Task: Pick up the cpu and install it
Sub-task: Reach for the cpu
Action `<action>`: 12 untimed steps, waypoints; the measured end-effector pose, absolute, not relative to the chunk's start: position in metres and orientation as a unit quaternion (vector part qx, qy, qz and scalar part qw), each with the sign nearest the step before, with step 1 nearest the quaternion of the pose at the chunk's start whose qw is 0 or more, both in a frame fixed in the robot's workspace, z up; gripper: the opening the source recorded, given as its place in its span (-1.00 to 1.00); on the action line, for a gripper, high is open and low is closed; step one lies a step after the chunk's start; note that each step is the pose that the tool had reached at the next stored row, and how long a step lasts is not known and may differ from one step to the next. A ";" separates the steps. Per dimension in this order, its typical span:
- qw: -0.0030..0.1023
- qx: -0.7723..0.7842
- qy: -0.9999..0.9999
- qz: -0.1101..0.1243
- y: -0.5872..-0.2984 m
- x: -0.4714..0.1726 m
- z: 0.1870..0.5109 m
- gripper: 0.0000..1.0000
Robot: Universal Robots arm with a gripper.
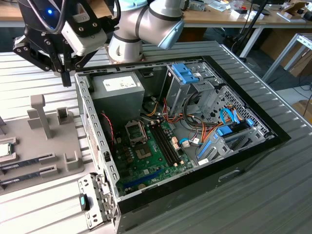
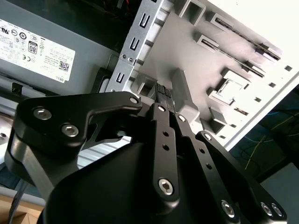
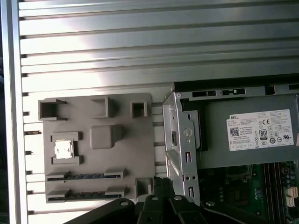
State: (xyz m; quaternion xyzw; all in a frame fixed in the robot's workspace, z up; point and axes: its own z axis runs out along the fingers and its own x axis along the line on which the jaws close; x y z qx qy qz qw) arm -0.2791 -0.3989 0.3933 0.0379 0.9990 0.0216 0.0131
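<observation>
Step in hand as we read it: the pick. Nothing is lifted yet.

The cpu lies flat in its square pocket on the grey tray, at the tray edge far from the computer case, beside the two tray slots that hold the memory sticks. The tray sits on the ribbed metal desk, and the case is right against the tray's other edge.

The pincer looks clenched on nothing, with the fingertips pressed together. It hangs over the tray's case-side edge, close to a small upright block on the tray. So the cpu and pincer are well apart, with the whole tray between them.

What we think a good pick needs:
- Open the fingers fully while high over the tray, not down near the pocket.
- Cross the tray above its posts and blocks.
- Come straight down, square to the chip's edges.
- Grip by the thin rim where the pocket walls leave gaps. We can't tell from here which sides those are.
- The part is flat and thin, so grip low with light force and keep it level on the lift. A tilt would likely jam it in the pocket.
- Stay clear of the memory sticks next to the pocket.

The socket sits on the green board inside the case, past the tray's case-side edge. We can't tell if its latch is up.
</observation>
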 end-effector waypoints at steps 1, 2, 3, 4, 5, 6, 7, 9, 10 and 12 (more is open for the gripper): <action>0.013 0.038 0.999 0.022 -0.399 -0.280 0.393 -0.79; 0.013 0.038 0.999 0.022 -0.399 -0.281 0.393 -0.79; 0.013 0.038 0.999 0.022 -0.399 -0.282 0.393 -0.79; 0.013 0.038 0.999 0.022 -0.399 -0.284 0.393 -0.79; 0.013 0.038 0.999 0.022 -0.399 -0.286 0.393 -0.79; 0.013 0.038 0.999 0.022 -0.399 -0.288 0.393 -0.79; 0.013 0.038 0.999 0.022 -0.399 -0.290 0.393 -0.79; 0.013 0.038 0.999 0.022 -0.399 -0.293 0.393 -0.79; 0.013 0.038 0.999 0.022 -0.399 -0.293 0.393 -0.79; 0.013 0.038 0.999 0.022 -0.399 -0.295 0.393 -0.79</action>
